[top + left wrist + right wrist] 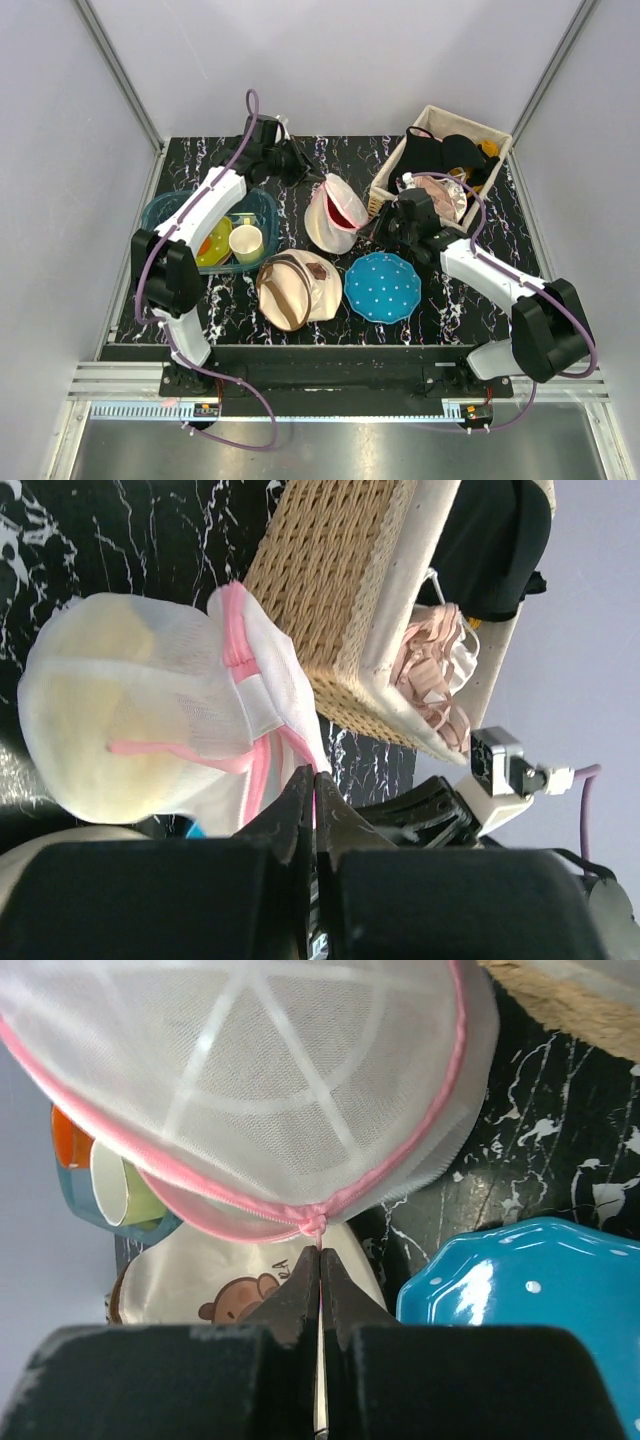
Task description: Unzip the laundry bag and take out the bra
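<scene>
A black marbled surface (pixel 340 150) carries a wicker basket (pixel 385 192) at the back right, which holds dark clothes (pixel 440 152) and a pinkish garment (pixel 430 660). A teal bin (pixel 160 207) on the left holds a mug. The laundry bag (pixel 325 225) stands on edge between them. The left arm (pixel 215 195) reaches across from the far left and the right arm (pixel 480 270) from the right. Each arm's jaws are clenched on the bag's pink rim.

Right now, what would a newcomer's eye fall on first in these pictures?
The white mesh laundry bag stands on edge mid-table, pink rim showing. The right gripper is pinched shut on that rim's seam; the left gripper is shut on the bag's edge opposite. At the far right, a wicker basket holds dark and pink garments.
</scene>
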You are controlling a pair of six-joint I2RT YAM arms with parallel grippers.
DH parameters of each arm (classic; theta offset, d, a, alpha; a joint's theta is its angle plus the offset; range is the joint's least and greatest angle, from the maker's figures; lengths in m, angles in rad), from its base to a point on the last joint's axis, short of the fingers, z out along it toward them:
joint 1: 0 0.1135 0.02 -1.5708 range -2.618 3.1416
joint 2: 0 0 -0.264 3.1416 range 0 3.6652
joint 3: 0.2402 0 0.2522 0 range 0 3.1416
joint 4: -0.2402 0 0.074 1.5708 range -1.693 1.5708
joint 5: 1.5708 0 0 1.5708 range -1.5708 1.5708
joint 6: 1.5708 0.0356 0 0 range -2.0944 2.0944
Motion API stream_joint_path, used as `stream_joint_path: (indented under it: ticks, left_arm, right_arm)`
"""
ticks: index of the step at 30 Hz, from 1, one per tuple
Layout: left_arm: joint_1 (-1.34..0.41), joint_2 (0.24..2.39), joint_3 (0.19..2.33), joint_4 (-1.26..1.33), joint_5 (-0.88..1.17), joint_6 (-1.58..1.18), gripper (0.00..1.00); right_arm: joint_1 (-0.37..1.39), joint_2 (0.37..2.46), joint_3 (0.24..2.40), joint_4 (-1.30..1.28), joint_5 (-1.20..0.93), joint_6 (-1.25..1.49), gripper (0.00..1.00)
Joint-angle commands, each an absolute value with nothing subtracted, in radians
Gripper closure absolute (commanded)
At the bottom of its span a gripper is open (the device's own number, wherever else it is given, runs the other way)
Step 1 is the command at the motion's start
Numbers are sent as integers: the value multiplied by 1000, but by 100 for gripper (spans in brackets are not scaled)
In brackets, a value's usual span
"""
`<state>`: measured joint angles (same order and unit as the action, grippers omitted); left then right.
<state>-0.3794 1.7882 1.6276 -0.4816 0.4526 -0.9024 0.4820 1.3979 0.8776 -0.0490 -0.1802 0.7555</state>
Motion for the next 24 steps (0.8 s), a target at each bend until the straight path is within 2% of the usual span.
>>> stream_joint_path:
  ticks: [1, 4, 5, 7, 8, 9, 11, 17, 24]
  left_arm:
    - [-367, 1871, 1781, -546, 376, -842, 100]
    - [-367, 1936, 1868, -615, 377, -796, 100]
    - [-367, 1940, 1885, -632, 382, -778, 85]
    - [-368, 1913, 1908, -661, 387, -761, 63]
    - [-370, 1893, 1907, -669, 376, -747, 33]
    - [-371, 1864, 1892, -679, 358, -742, 21]
    - [-379, 1764, 1815, -692, 305, -755, 3]
    - [-466, 1573, 1472, -510, 296, -912, 1]
    - [-488, 1629, 1374, -345, 316, -1002, 1]
  right_arm:
    - [486, 1397, 931, -26, -238, 753, 100]
    - [495, 1423, 966, -8, -271, 782, 100]
    - [503, 1428, 974, -9, -273, 790, 100]
    - [509, 1446, 994, 35, -278, 810, 100]
    - [511, 1453, 999, 43, -287, 818, 100]
    - [511, 1457, 1002, 55, -290, 821, 100]
    - [512, 1471, 1015, 61, -301, 827, 100]
    - [514, 1505, 1029, 78, -310, 833, 100]
    - [517, 1506, 1011, 74, -307, 828, 100]
